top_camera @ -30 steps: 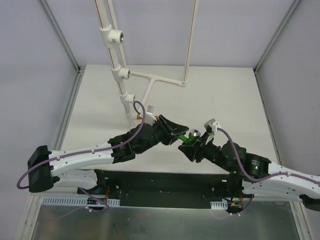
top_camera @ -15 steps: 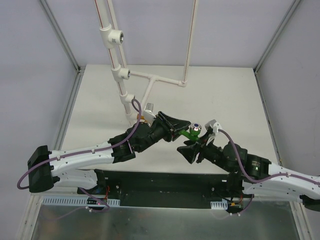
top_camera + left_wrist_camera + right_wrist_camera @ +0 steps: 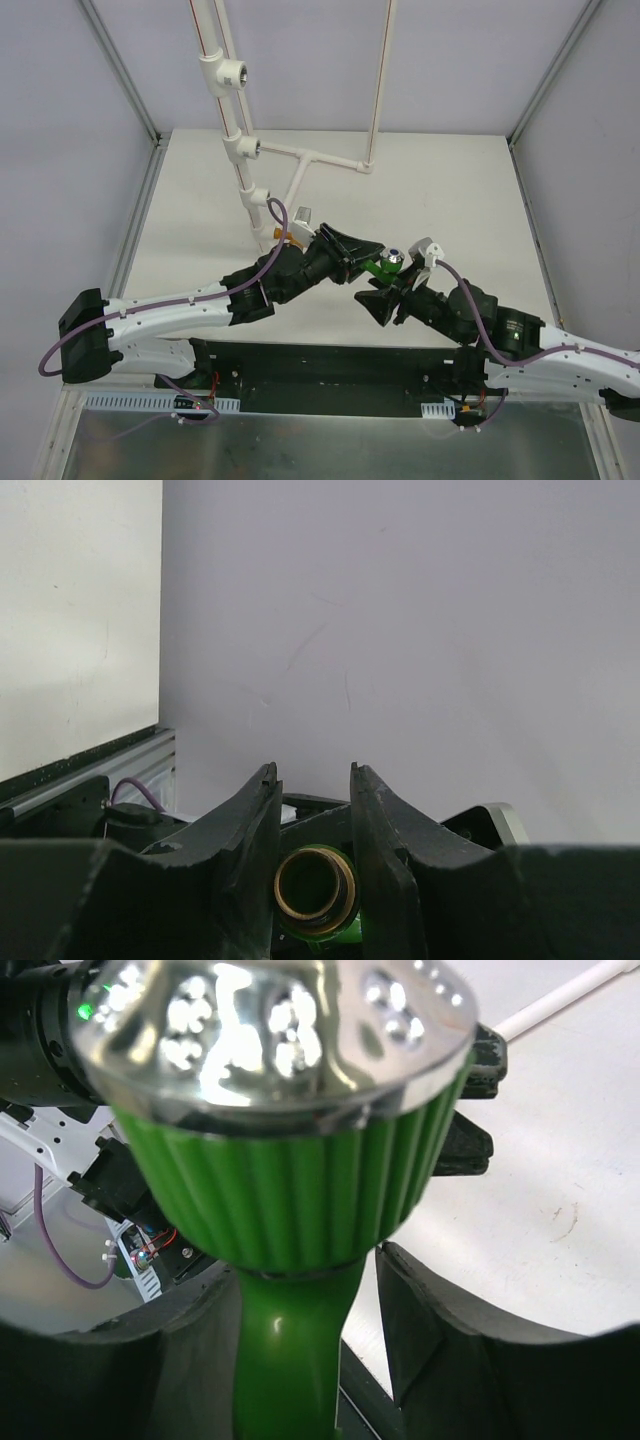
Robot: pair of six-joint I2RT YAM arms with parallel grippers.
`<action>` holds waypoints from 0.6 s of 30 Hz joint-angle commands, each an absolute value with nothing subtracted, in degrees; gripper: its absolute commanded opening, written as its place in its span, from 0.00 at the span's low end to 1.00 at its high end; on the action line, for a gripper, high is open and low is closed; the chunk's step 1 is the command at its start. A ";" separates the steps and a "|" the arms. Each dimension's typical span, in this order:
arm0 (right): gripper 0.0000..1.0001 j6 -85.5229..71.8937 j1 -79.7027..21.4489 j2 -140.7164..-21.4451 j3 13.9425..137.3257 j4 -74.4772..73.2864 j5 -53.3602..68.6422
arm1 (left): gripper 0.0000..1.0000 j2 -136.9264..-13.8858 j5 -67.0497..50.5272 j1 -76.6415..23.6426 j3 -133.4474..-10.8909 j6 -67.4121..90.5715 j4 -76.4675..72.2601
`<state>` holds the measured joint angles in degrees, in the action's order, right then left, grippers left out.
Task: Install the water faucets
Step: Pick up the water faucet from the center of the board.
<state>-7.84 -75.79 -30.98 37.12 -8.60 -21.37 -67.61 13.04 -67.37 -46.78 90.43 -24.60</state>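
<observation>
The green faucet (image 3: 383,267) hangs above the table between my two grippers. My left gripper (image 3: 366,261) is shut on it. In the left wrist view its brass-ringed threaded end (image 3: 315,888) faces the camera between the fingers. My right gripper (image 3: 378,291) is open just below the faucet. In the right wrist view the green stem (image 3: 290,1360) runs between the jaws with a gap on the right side, under the ribbed knob and its shiny silver cap (image 3: 270,1020). A small orange piece (image 3: 282,237), perhaps the orange faucet, shows by the pipe base, mostly hidden by my left arm.
A white pipe frame stands at the back left with three tee fittings with metal holes, the top one (image 3: 232,72), the middle one (image 3: 246,148) and the lowest (image 3: 259,195). A side pipe (image 3: 330,160) runs right to a thin upright. Metal frame rails edge the table.
My right gripper has opened and let go of the green faucet. My left gripper now holds it and has lifted it slightly up and away from the right jaws.
</observation>
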 commanded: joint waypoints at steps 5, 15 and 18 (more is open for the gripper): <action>0.55 -4.57 -75.94 -31.90 41.57 -6.68 -23.20 | 0.00 -68.73 8.44 -67.67 -50.01 91.23 -27.77; 0.58 -3.78 -75.94 -31.29 42.01 -9.14 -27.59 | 0.00 -67.76 9.14 -67.59 -49.13 91.23 -27.25; 0.61 -3.34 -75.85 -31.20 42.27 -9.84 -27.95 | 0.00 -67.15 9.49 -67.59 -49.13 91.14 -26.46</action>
<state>-4.95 -75.90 -31.48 39.33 -10.98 -25.06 -68.40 12.29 -67.02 -47.75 91.33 -24.93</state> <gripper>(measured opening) 0.593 0.323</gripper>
